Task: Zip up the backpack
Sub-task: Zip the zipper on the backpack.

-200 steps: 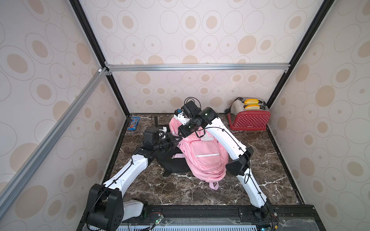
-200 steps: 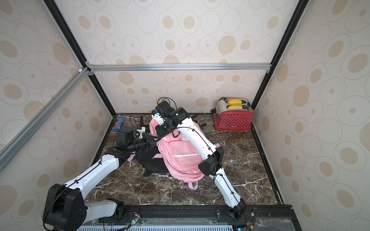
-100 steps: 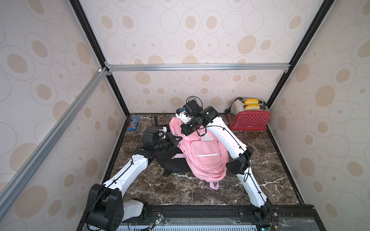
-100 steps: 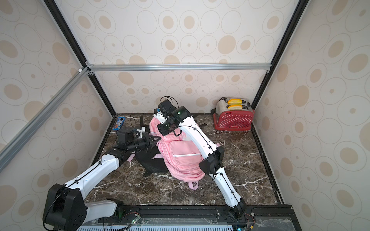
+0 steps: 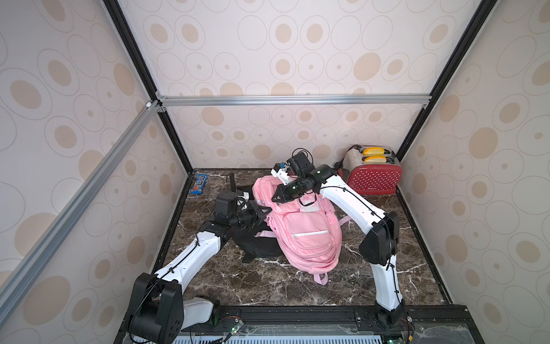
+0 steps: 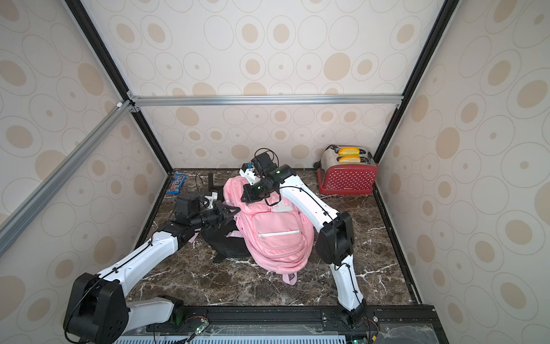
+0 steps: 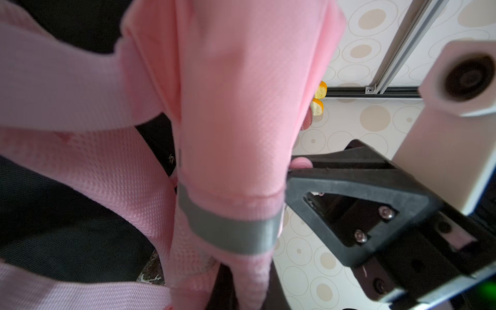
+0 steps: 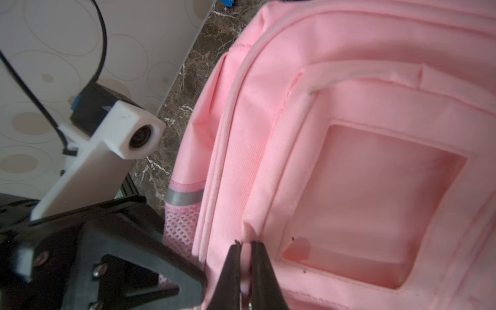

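Note:
A pink backpack lies front-up on the marble table, partly over a black bag. My left gripper is shut on the mesh side pocket below its grey band, at the backpack's left edge. My right gripper comes down on the upper left of the backpack. It is shut on a pale pink zipper pull, which shows as a thin strip between the two black fingers. The zipper track itself is hard to make out.
A red toaster with yellow slices stands at the back right. A blue candy packet lies at the back left by the wall. The black bag sticks out under the backpack's left side. Patterned walls close in three sides.
My right gripper's jaws have closed onto the zipper pull while the hand stayed over the backpack's upper left. The left arm holds its grip and has not moved.

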`<state>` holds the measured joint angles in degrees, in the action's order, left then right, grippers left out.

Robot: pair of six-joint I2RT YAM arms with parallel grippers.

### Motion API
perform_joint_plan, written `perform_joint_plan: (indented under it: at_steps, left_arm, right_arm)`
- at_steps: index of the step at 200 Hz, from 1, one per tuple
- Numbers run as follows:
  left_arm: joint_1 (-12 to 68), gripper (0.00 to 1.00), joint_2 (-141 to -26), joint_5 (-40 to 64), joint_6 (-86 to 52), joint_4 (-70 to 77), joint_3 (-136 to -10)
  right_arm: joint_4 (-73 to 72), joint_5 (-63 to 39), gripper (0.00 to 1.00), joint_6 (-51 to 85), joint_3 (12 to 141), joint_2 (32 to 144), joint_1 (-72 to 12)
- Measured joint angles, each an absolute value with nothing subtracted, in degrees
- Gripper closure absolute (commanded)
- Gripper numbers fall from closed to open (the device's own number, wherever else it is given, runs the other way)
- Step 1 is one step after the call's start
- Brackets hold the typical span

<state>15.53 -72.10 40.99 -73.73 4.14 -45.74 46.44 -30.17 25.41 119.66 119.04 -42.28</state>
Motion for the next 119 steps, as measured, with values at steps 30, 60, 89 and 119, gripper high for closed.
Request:
perform_joint_plan:
  at_steps: [30, 60, 89, 119]
  left_arm:
    - [15.40, 1.00, -71.88, 40.91, -73.71, 4.56, -45.71]
    - [15.16, 1.00, -71.88, 40.84, -73.71, 4.49, -45.71]
    - [15.14, 1.00, -71.88, 40.80, -73.71, 4.47, -45.71]
    - [15.11, 1.00, -71.85, 40.58, -73.71, 4.16, -45.71]
  right_arm:
    - [42.74, -35.42, 0.84, 28.42, 117.19, 118.28, -40.77]
    - [41.43, -37.50, 0.84, 29.69, 117.08, 118.28, -40.23]
    - [40.40, -38.72, 0.87, 30.39, 116.55, 118.28, -39.77]
    - [38.50, -39.46, 0.95, 31.55, 114.34, 118.26, -39.09]
